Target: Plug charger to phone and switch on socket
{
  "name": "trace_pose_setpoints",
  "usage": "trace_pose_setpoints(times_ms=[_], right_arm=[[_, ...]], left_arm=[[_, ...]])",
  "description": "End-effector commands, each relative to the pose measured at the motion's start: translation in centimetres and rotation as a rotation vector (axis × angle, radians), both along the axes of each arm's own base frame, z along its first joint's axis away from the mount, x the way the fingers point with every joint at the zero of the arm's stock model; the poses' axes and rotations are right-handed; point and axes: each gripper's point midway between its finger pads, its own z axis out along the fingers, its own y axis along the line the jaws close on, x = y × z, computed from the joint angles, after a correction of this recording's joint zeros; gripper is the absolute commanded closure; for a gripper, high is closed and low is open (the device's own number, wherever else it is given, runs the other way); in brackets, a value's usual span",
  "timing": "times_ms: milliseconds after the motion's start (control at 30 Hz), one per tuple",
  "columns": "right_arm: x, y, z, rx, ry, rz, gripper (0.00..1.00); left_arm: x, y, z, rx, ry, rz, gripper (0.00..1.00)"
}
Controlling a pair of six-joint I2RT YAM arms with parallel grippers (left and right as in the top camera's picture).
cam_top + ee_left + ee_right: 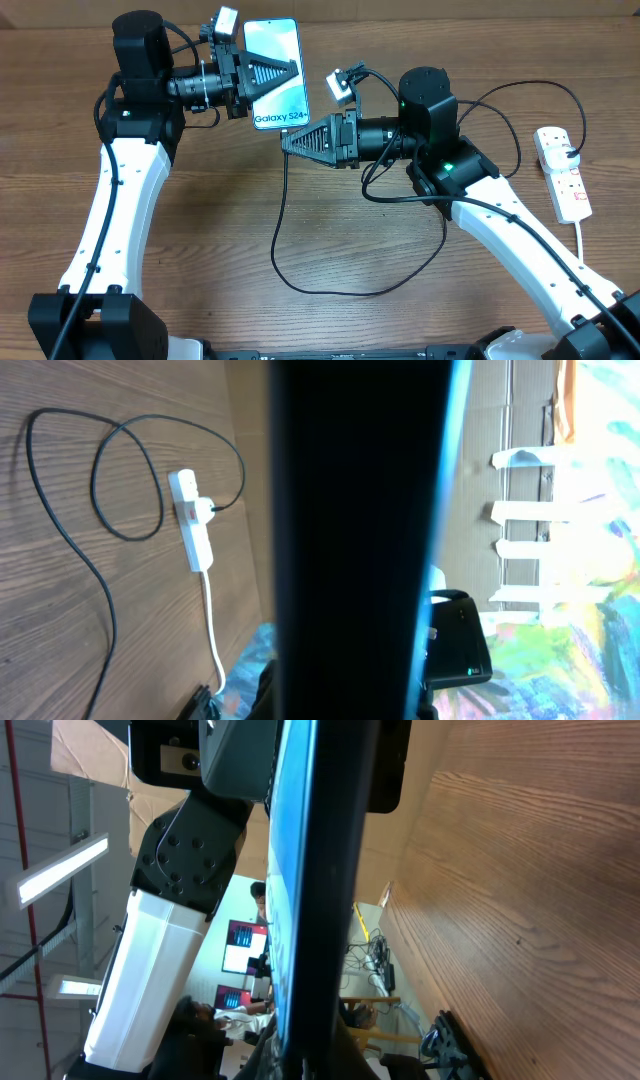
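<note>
Step 1, plugging: the left gripper (292,68) is clamped on the phone (270,40), the right gripper (285,141) closed on the charger (284,190) (tip hidden). Next, it must align with the port.

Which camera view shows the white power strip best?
The overhead view: the power strip lies whole, seen flat from above. The left wrist view shows the power strip smaller and at an angle. The right wrist view misses it.

I see open table (210,230) lower centre, crossed by the charger (276,250) loop; the left gripper (293,68) and right gripper (285,143) hem the phone (272,38); the socket (563,172) sits clear at right.
</note>
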Motion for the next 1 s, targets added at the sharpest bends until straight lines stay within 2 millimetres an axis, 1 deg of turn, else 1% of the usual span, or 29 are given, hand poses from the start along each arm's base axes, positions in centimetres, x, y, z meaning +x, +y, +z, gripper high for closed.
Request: trace_pose_setpoints(times_ms=[0,367,967], right_arm=[[0.0,-0.3,1.9,0.025,-0.048,-0.003,0.96],[0.1,-0.3,2.0,0.028,-0.05,-0.007,0.96],[1.2,-0.4,2.0,0.027,-0.022,-0.075,0.96]], left_arm=[[0.1,0.3,0.9,0.002,-0.029,0.018,0.96],[0.4,0.3,0.8,0.007,-0.029,0.032,0.96],[0.3,0.3,0.9,0.008,-0.04,0.025,0.96]])
